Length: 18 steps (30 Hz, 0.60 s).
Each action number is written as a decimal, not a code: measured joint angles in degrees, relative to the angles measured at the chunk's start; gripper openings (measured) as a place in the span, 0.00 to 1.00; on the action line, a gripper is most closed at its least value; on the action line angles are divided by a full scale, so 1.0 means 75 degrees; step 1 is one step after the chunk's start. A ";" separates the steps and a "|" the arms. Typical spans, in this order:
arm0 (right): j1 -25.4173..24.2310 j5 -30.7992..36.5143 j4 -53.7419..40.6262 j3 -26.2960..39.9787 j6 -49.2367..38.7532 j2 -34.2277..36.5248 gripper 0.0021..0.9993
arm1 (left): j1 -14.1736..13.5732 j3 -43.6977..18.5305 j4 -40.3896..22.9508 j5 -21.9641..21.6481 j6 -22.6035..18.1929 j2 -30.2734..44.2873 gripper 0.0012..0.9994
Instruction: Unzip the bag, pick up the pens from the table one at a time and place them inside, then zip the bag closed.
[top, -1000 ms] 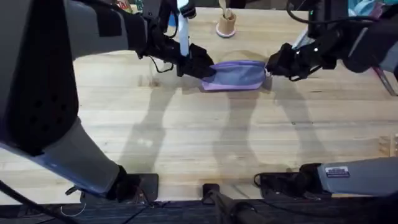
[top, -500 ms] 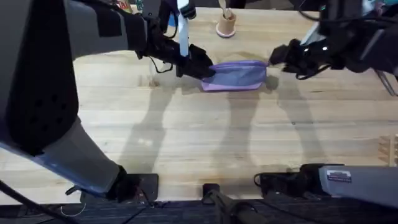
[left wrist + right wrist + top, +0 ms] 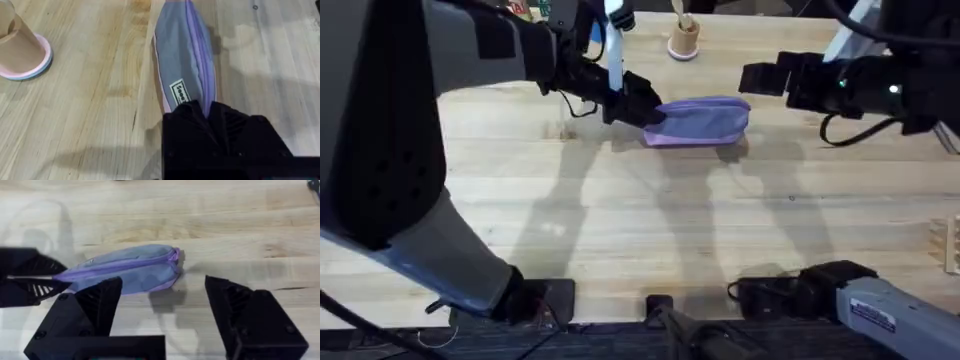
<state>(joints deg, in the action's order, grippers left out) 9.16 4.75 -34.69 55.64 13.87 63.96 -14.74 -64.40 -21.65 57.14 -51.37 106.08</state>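
Note:
The lilac bag (image 3: 700,121) lies on the table (image 3: 620,220) toward the far middle, its zipper running along the top and looking closed in the left wrist view of the bag (image 3: 182,60). My left gripper (image 3: 645,108) is shut on the bag's left end, with its black fingers (image 3: 200,107) pinching the fabric. My right gripper (image 3: 755,78) hangs open above and to the right of the bag, touching nothing. In the right wrist view the bag (image 3: 125,272) lies beyond the spread right gripper (image 3: 164,282), and the left gripper (image 3: 30,277) holds its far end. The pens are out of view.
A tan cylinder on a pink base (image 3: 684,38) stands behind the bag, close to it (image 3: 20,50). A dark thin object (image 3: 940,125) lies at the right edge. A wide stretch of bare planks lies in front of the bag.
My right gripper has left the bag's right end, risen back to the right and now stands open. The left gripper and the bag have stayed put.

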 joint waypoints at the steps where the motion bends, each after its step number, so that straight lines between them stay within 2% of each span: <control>1: 0.0038 0.0001 -0.0041 0.0000 -0.0051 -0.0074 1.00 | 0.0000 0.0000 0.0001 0.0002 -0.0002 0.0000 0.14; 6: 0.0065 0.0029 -0.0068 0.0000 -0.0158 -0.0236 1.00 | 0.0009 0.0000 0.0015 0.0038 0.0003 0.0000 0.92; 8: 0.0065 0.0032 -0.0072 -0.0003 -0.0201 -0.0233 1.00 | 0.0009 0.0000 0.0009 0.0042 0.0054 0.0000 0.99; 15: 0.0065 0.0052 -0.0024 -0.0006 -0.0398 -0.0233 1.00 | 0.0009 0.0000 0.0000 0.0061 0.0091 0.0000 0.99; 18: 0.0065 0.0052 -0.0034 -0.0006 -0.0693 -0.0235 1.00 | 0.0015 0.0000 -0.0010 -0.0023 0.0467 -0.0051 1.00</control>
<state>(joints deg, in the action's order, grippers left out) 9.65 5.15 -34.95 55.59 8.68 62.20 -14.63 -64.40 -21.72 56.97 -47.87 105.70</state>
